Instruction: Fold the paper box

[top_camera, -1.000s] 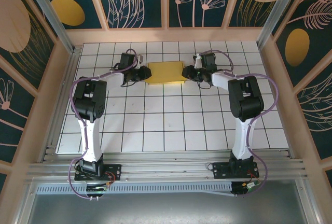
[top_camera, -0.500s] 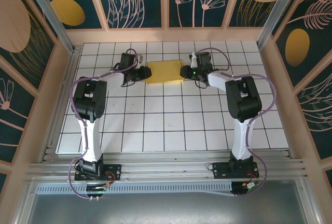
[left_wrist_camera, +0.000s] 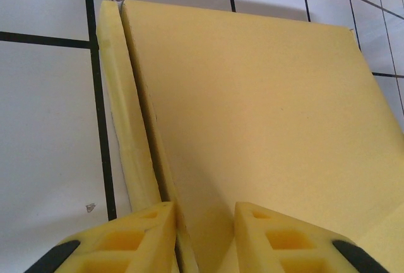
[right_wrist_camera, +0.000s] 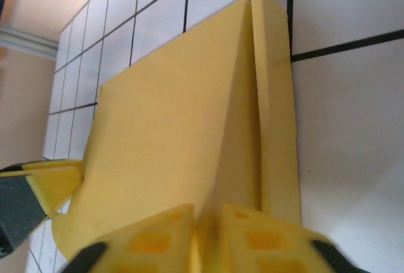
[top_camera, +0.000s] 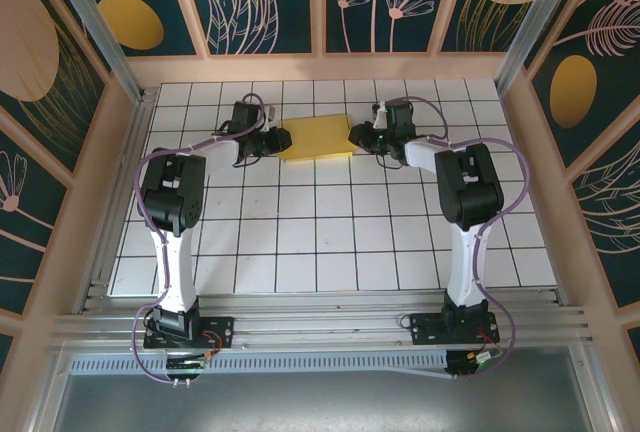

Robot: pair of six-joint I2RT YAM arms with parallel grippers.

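The paper box is thin matt yellow card, faintly grainy, the desk is smooth white with a slight sheen and black grid lines, and the fingers of the left tool look like matt yellow plastic.

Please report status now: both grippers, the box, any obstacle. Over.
Left gripper astride left end of box, grip unclear. Right gripper part open at right end. Box yellow, between them. No obstacle seen.

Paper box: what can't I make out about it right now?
- Left wrist view: whether the left gripper pinches the paper box; the bottom edge cuts its jaws off.
- Right wrist view: the box's near corner, behind the right gripper.
- Top view: its underside, hidden against the table.
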